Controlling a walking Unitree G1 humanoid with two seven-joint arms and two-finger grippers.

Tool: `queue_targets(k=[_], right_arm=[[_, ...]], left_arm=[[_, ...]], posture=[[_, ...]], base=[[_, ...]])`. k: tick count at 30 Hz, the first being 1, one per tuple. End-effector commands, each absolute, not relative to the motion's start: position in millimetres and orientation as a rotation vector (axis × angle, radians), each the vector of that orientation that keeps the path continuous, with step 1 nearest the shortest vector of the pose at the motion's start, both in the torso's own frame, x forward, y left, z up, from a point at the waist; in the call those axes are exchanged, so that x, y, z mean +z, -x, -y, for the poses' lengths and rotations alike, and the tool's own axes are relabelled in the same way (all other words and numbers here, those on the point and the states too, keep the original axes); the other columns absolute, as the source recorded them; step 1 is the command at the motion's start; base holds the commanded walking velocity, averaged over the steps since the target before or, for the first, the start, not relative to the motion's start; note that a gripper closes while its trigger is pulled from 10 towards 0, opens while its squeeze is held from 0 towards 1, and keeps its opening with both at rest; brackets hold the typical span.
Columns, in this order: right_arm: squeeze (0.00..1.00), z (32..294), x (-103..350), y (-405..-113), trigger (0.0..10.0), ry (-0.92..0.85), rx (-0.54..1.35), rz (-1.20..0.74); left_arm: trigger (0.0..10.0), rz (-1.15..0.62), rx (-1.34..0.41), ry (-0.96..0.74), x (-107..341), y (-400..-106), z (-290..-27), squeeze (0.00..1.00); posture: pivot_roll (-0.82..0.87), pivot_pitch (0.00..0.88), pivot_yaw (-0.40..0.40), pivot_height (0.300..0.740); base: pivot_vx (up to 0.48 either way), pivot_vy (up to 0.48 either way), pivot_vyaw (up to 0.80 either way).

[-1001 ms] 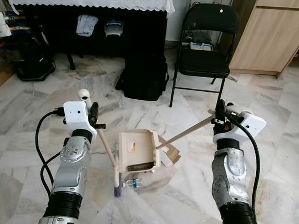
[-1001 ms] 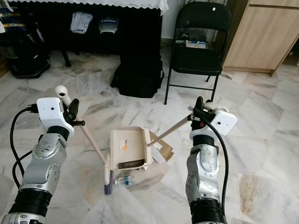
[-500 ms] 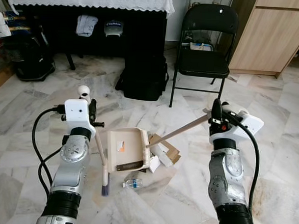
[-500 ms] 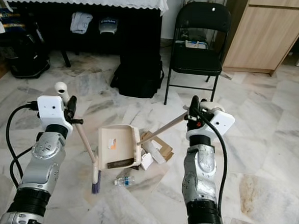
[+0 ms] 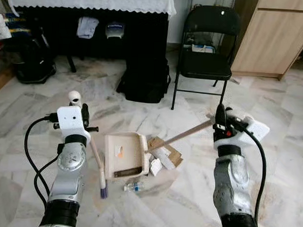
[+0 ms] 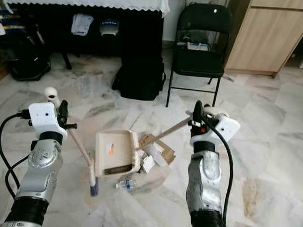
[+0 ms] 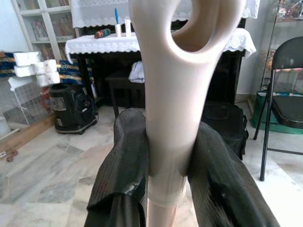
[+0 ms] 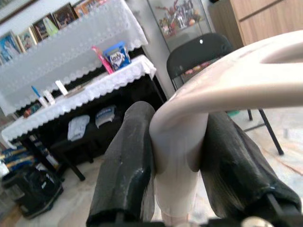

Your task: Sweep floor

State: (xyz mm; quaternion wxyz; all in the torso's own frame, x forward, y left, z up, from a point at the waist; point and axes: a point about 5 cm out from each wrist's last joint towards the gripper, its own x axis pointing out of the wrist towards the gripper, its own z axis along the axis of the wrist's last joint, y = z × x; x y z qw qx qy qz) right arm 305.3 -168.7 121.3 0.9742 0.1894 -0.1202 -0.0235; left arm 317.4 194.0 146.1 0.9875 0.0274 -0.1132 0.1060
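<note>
left pincer [image 7: 168, 161] clamps broom handle [image 5: 94, 156], bristles on marble floor [image 5: 271, 98] beside dustpan [image 5: 121, 155] | right pincer [image 8: 177, 165] grips dustpan handle [image 5: 183, 136] | cardboard scraps [image 5: 165, 154], bottle [image 5: 134, 186] touching pan's edge | open floor right; chair [image 5: 206, 50], backpack [image 5: 145, 76] behind

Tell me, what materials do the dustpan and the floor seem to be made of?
The dustpan looks like matte beige plastic: moulded rim, uniform colour, comb teeth along one edge. The floor seems polished marble or marble-look tile: grey-brown veining, glossy sheen, straight joints.
</note>
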Motion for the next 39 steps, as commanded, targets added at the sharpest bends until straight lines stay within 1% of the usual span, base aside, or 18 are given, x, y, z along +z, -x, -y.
queue_targets(k=[1,5,12,18,21,25,29,34,39], right_arm=[[0.0,170.4,132.3,-304.0,10.0,-0.389,-0.047,0.293],[0.0,170.8,130.8,-302.0,10.0,-0.394,-0.056,0.289],[0.0,171.0,129.1,-294.0,10.0,-0.395,-0.076,0.274],[0.0,178.4,124.2,-278.2,10.0,-0.316,-0.133,0.263],[0.0,180.2,123.7,-274.9,10.0,-0.306,-0.148,0.262],[0.0,188.3,126.8,-265.2,10.0,-0.246,-0.205,0.27],[0.0,194.7,132.8,-265.9,10.0,-0.207,-0.241,0.286],[0.0,195.4,140.4,-269.3,10.0,-0.167,-0.223,0.309],[0.0,198.8,142.5,-269.2,10.0,-0.151,-0.234,0.302]], left_arm=[[10.0,0.312,0.21,-0.047,161.4,-318.1,-192.5,0.0],[10.0,0.321,0.21,-0.043,162.8,-319.7,-190.7,0.0],[10.0,0.339,0.233,-0.049,164.5,-322.3,-194.8,0.0],[10.0,0.352,0.178,-0.036,165.6,-319.9,-187.5,0.0],[10.0,0.352,0.175,-0.04,165.2,-318.6,-187.2,0.0],[10.0,0.35,0.179,-0.04,163.4,-315.8,-189.4,0.0],[10.0,0.357,0.176,-0.034,165.8,-316.4,-188.5,0.0],[10.0,0.359,0.166,-0.046,166.7,-316.5,-186.4,0.0],[10.0,0.329,0.172,-0.069,157.5,-308.5,-191.4,0.0]], posture=[[0.06,0.006,0.015,0.74],[0.06,0.0,0.016,0.74],[0.06,0.0,0.008,0.74],[0.06,0.0,0.014,0.74],[0.06,0.0,0.014,0.74],[0.05,0.0,0.02,0.74],[0.05,0.0,0.021,0.74],[0.05,0.0,0.021,0.74],[0.05,0.0,0.021,0.74]], base=[[0.0,0.0,0.0],[0.0,0.0,0.0],[0.0,0.0,0.0],[0.0,0.0,0.0],[0.0,0.0,0.0],[0.0,0.0,0.0],[0.0,0.0,0.0],[0.0,0.0,0.0],[0.0,0.0,0.0]])
